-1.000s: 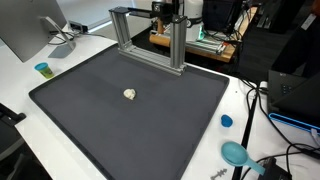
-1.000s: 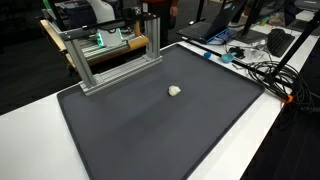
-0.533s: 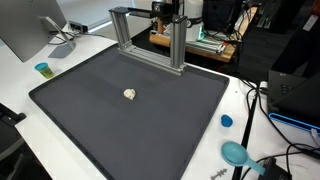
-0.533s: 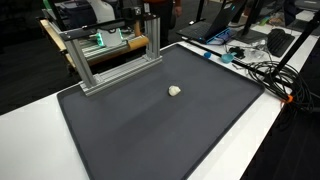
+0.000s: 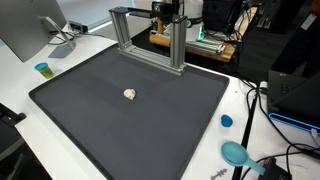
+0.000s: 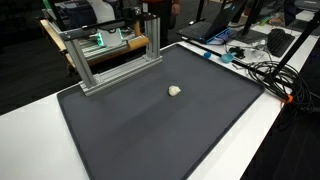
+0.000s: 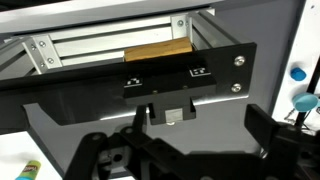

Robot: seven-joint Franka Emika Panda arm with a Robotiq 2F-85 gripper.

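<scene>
Small pale crumpled lump (image 5: 130,94) lies alone near the middle of the dark grey mat (image 5: 100,130) on the white desk (image 5: 20,85). The gripper (image 7: 185,150) is empty, fingers apart, facing the far aluminium frame (image 5: 179,45). A good grasp likely needs a straight, centred descent, clear of that frame.

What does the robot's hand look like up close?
In the wrist view, the matte black gripper has a grey metal part at its left joint. It is built of chunky jointed links with rounded edges and ends in two thick fingers. No markings, labels or cables can be made out on it.
</scene>
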